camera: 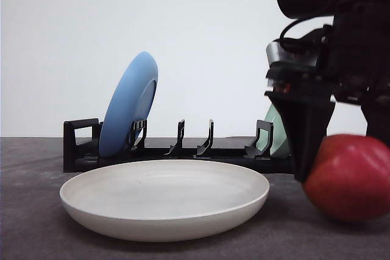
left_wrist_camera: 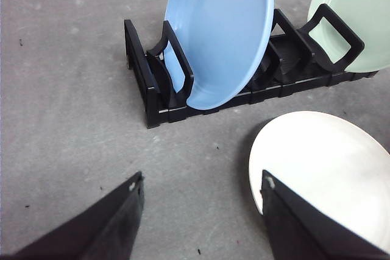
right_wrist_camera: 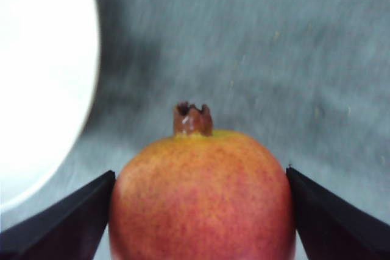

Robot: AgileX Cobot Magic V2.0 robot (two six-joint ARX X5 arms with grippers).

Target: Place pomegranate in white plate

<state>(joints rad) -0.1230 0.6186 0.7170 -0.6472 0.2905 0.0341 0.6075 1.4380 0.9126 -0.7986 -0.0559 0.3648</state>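
While the right gripper (camera: 341, 150) stands at the right edge of the front view, its dark fingers (camera: 303, 132) flank the pomegranate (camera: 348, 178), which sits low at the lower right of that frame, beside the white plate (camera: 164, 198) and apart from its rim; whether the fruit rests on the dark grey table (camera: 30, 211) or is just off it, I cannot tell. In the right wrist view the pomegranate (right_wrist_camera: 201, 196) fills the lower middle, crown nub away from the camera, with the two fingers (right_wrist_camera: 61, 226) pressed against its sides, so the jaws are closed onto the fruit at about its full width; the white plate (right_wrist_camera: 42, 77) curves in at the left of that frame. The left gripper (left_wrist_camera: 201, 211) appears in the left wrist view with its fingers (left_wrist_camera: 116, 220) wide apart and holding nothing, above bare table and the plate's edge (left_wrist_camera: 323, 168). Behind the plate a black dish rack (camera: 85, 144) holds a blue plate (camera: 128, 105) leaning upright at centre left; a pale green plate (left_wrist_camera: 359, 16) stands at the rack's other end.
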